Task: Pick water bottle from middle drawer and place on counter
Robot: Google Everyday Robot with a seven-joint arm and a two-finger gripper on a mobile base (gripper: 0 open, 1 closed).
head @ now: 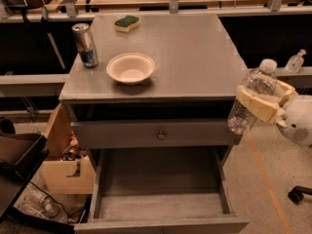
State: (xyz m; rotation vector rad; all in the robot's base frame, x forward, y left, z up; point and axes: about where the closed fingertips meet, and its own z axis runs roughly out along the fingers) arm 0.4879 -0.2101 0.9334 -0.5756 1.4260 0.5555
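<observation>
My gripper [263, 100] is shut on the water bottle [249, 97], a clear ribbed bottle with a white cap. It holds the bottle tilted in the air just off the right front corner of the counter [195, 48], at about the height of the counter top. The middle drawer [161, 194] stands pulled open below, with a bare grey floor and nothing in it.
On the counter stand a silver-blue drink can [85, 45], a white bowl [130, 68] and a green-yellow sponge [126, 23]. A closed drawer front with a round knob [161, 135] is above the open drawer. A cardboard box [66, 167] sits left. A small pump bottle [295, 61] stands at the right.
</observation>
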